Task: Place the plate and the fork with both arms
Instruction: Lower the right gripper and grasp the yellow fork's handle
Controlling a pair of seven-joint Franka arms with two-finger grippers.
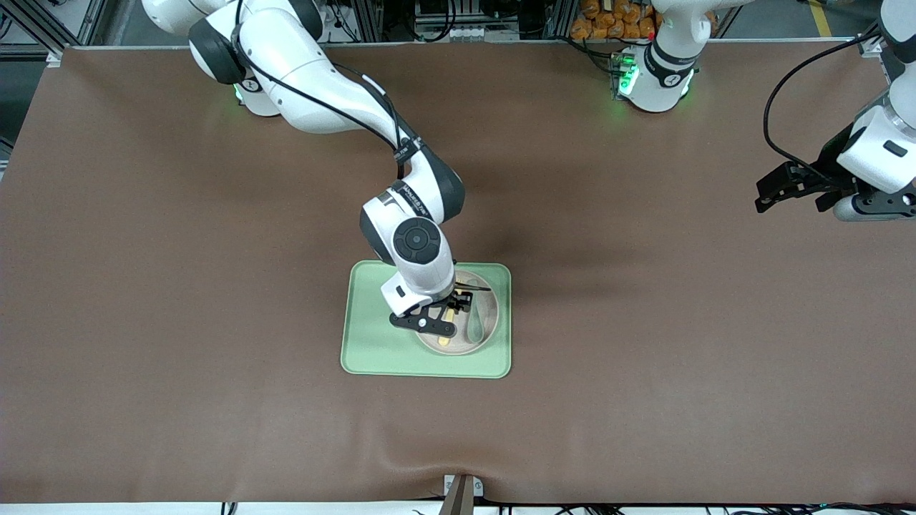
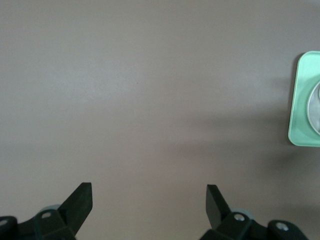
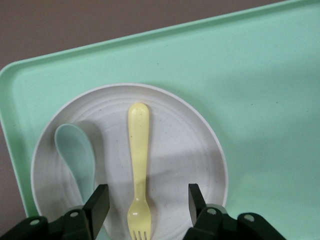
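Observation:
The beige-pink plate point(image 1: 491, 309) lies on the light-green tray point(image 1: 372, 350), at the tray's end toward the left arm. The yellow fork point(image 1: 445, 340) lies flat on the plate, beside a grey-green spoon point(image 1: 474, 325). My right gripper point(image 1: 456, 304) is open just above the plate. In the right wrist view the plate point(image 3: 175, 150) fills the middle, and the right gripper point(image 3: 146, 200) has one finger on each side of the fork point(image 3: 138, 150) near its tines, not touching it. My left gripper point(image 1: 769, 193) is open and empty, waiting over bare table at the left arm's end.
The spoon point(image 3: 75, 150) lies close beside the fork, its handle by one right finger point(image 3: 99, 202). The left wrist view shows the left gripper point(image 2: 149, 192) over brown table cloth, with the tray's edge point(image 2: 300, 100) some way off.

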